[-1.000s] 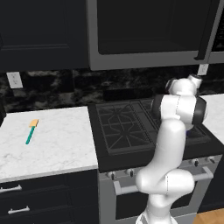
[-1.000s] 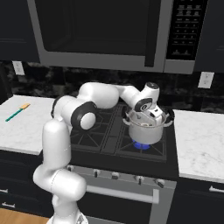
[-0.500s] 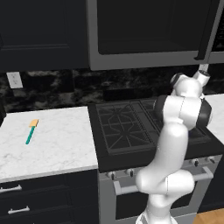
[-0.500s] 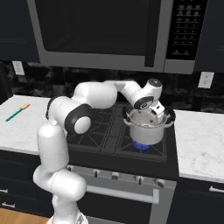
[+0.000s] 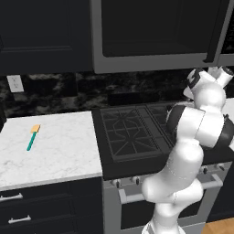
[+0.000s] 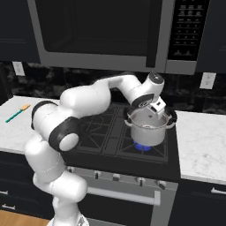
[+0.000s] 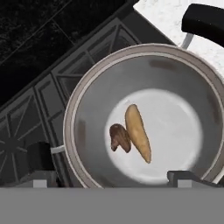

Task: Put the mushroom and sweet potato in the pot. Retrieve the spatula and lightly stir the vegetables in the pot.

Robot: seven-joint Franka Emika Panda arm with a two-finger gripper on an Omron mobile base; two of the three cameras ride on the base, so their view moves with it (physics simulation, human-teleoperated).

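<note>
The shiny metal pot stands on the front right burner of the stove. In the hand view I look straight down into the pot. On its bottom the dark-brown mushroom touches the orange-brown sweet potato. My gripper hovers just above the pot's rim. It is open, with its fingertips spread wide and nothing between them. The teal-handled spatula with its yellow blade lies on the marble counter left of the stove, far from the hand, and is also visible as the spatula in the right base view.
A blue flame burns under the pot. The black stove grates lie between pot and spatula. A microwave hangs low over the stove. Marble counter runs on to the right of the stove.
The hand has lifted a little above the pot and drifted slightly right. The jaws have stayed open. The vegetables and spatula have not moved.
</note>
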